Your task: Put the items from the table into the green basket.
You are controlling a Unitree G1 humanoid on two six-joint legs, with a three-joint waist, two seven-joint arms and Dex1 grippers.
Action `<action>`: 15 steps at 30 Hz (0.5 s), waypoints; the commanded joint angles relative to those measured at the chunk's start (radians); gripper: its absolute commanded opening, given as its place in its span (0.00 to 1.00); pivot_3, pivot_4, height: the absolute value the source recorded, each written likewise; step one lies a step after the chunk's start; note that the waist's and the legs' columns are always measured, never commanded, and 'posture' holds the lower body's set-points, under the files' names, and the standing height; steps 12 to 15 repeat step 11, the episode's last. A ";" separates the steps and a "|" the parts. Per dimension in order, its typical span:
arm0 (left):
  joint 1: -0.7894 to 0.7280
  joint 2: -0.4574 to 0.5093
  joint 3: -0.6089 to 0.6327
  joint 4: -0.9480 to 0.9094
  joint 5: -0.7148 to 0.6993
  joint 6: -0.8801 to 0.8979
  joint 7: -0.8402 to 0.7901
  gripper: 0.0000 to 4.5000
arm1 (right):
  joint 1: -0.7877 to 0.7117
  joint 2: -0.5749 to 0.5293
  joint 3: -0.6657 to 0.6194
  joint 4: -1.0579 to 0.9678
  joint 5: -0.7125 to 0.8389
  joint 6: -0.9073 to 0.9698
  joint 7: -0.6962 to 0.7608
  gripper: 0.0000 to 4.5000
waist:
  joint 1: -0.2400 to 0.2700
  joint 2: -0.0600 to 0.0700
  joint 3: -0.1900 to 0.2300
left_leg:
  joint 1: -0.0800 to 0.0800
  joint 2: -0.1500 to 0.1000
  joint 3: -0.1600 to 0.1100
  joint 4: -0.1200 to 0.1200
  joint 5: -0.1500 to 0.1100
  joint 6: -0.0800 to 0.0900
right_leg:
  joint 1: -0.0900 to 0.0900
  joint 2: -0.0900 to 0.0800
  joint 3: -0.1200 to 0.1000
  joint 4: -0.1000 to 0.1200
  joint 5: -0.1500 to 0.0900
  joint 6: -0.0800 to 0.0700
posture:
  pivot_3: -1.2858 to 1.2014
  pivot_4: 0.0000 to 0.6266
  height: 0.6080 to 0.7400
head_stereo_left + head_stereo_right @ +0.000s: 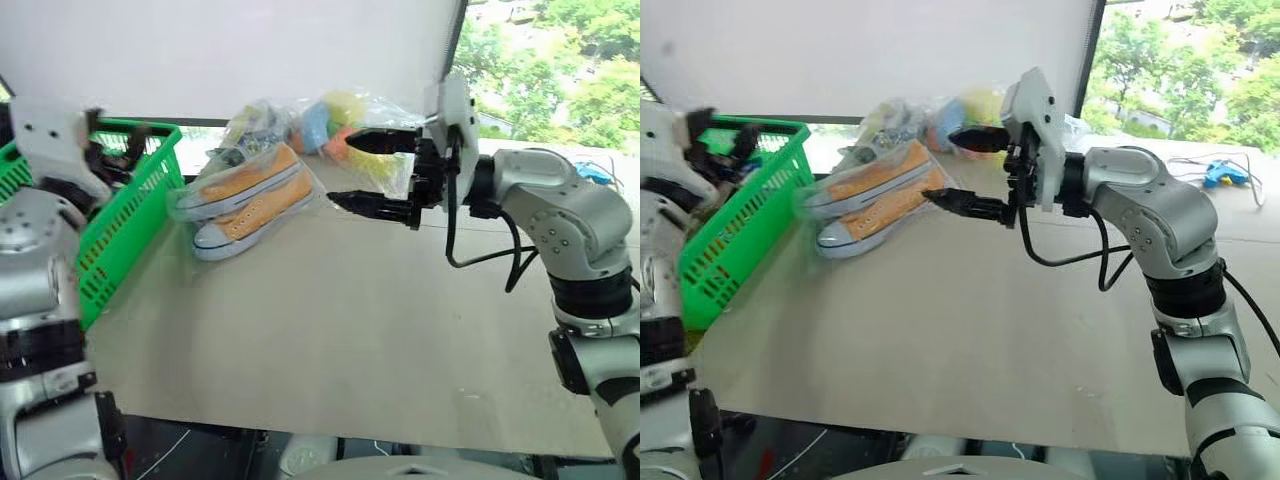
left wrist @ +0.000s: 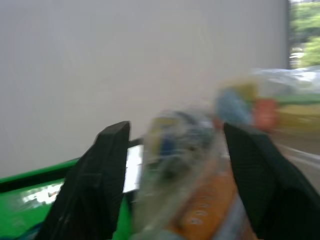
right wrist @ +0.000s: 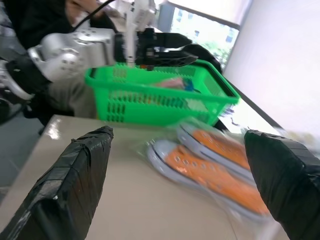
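On the far left part of the tabletop (image 1: 330, 330), the bagged orange sneakers (image 1: 250, 200) are seen lying side by side, just beside the green basket (image 1: 130, 215), which stands at the left edge. Their long axis is judged to run from near-left to far-right, toes toward the basket. The right tool (image 1: 352, 172) is held level just right of the sneakers' far-right end, its black fingers spread wide with nothing gripped; the sneakers lie to its left, along its pointing line. The left tool (image 3: 172, 52) is seen over the basket, fingers parted and apparently empty. Clear bags of foam blocks (image 1: 335, 125) are piled at the far edge behind the sneakers. The right arm is judged better placed for them.
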 commanded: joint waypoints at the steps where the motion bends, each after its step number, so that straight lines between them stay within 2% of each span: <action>1: 0.109 0.013 -0.014 -0.220 -0.146 0.153 -0.062 0.67 | 0.106 -0.102 -0.115 -0.053 -0.039 0.030 -0.043 1.00 | -0.002 0.001 -0.001 | 0.000 0.000 0.000 0.000 0.000 0.001 | 0.000 0.000 0.000 0.000 0.000 0.000 | 0.57 0.00 1.00; 5: 0.226 0.022 0.041 -0.303 -0.261 0.273 -0.083 0.67 | 0.344 -0.229 -0.246 -0.119 -0.075 0.048 -0.052 1.00 | -0.045 0.005 0.000 | 0.000 0.002 0.000 0.000 0.000 0.001 | 0.000 0.002 0.000 -0.003 -0.001 -0.001 | 0.55 0.00 1.00; 10: 0.298 0.002 0.015 -0.358 -0.291 0.330 -0.065 0.67 | 0.590 -0.286 -0.389 -0.177 -0.091 0.042 -0.047 1.00 | -0.084 0.022 0.002 | 0.010 0.005 0.002 0.001 0.000 0.000 | 0.010 0.006 0.001 -0.003 -0.004 -0.005 | 0.53 0.00 1.00; 11: 0.295 -0.006 0.007 -0.358 -0.291 0.340 -0.053 0.67 | 0.615 -0.290 -0.400 -0.182 -0.093 0.036 -0.049 1.00 | -0.084 0.022 0.002 | 0.017 0.006 0.003 0.001 0.000 0.000 | 0.017 0.007 0.001 -0.004 -0.004 -0.006 | 0.53 0.00 1.00; 15: 0.295 -0.006 0.007 -0.358 -0.291 0.340 -0.053 0.67 | 0.615 -0.290 -0.400 -0.182 -0.093 0.036 -0.049 1.00 | -0.084 0.022 0.002 | 0.017 0.006 0.003 0.001 0.000 0.000 | 0.017 0.007 0.001 -0.004 -0.004 -0.006 | 0.53 0.00 1.00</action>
